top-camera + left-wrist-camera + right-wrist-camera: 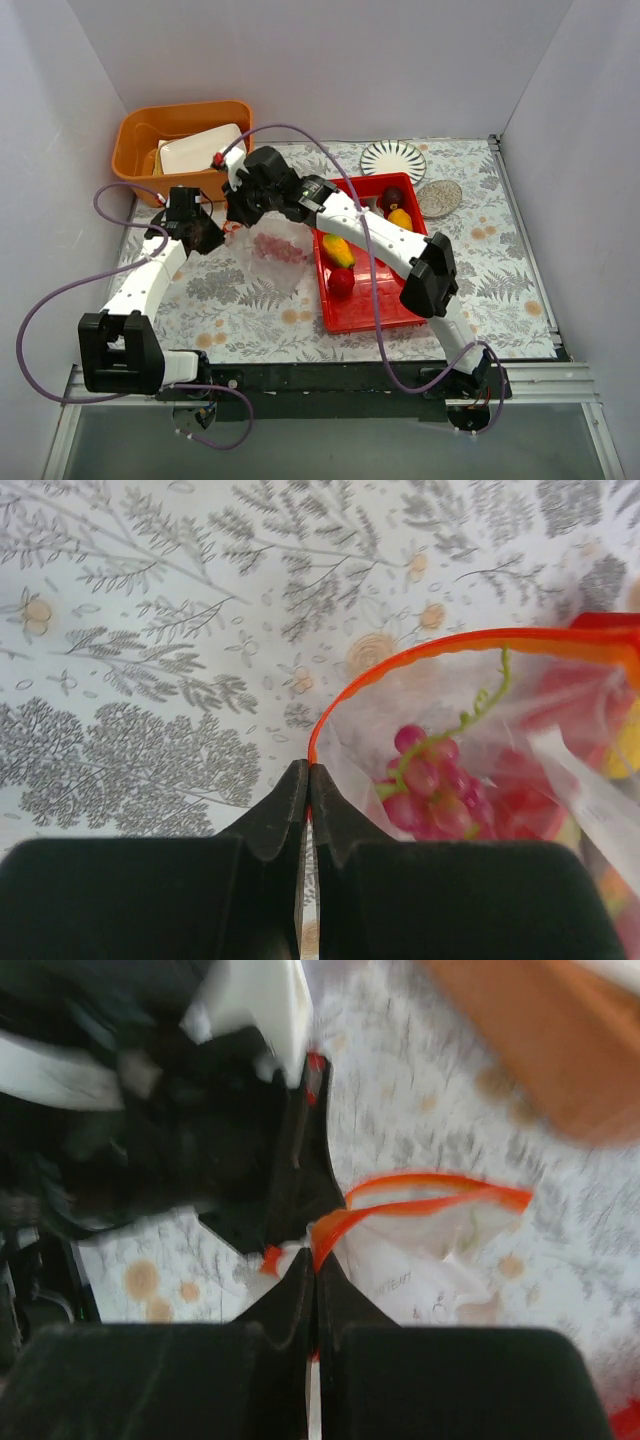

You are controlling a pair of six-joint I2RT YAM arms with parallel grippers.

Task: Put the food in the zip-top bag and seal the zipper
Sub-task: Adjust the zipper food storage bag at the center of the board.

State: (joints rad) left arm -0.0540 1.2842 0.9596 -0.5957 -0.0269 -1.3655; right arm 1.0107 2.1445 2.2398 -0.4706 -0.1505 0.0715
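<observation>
Far left, back corner: orange bin (140, 135) with a white container (200, 150) lying in it. Next over, my left gripper (308, 780), with its fingers pressed together and no gap that I can see. It has the zipper (400, 656) pinched between the pads at one end of the strip. From there the strip curves up and away to the right in an open arc. The zip-top bag (278, 262) lies on the fern-print table cover (250, 305), between the left arm and the red tray (365, 312), just beside the tray's left wall. The mouth is open: in the right wrist view the two orange-red edges stand apart in a loop. The grapes (430, 785) are inside the bag, their green stem pointing toward the mouth. My right gripper (315, 1265) comes in across the tray from the right. Its fingers are closed flat too, nipping the zipper close to where the left one holds it. That view is blurred, so I cannot tell exactly how much of the strip it has. Right of the bag, in the tray: a mango (338, 250) and the apple (341, 282) on the left side, the plum (393, 195) and a second mango (400, 217) toward the back. Behind the tray is a striped plate (393, 158). A grey speckled dish (439, 198) sits at the tray's back right corner.
</observation>
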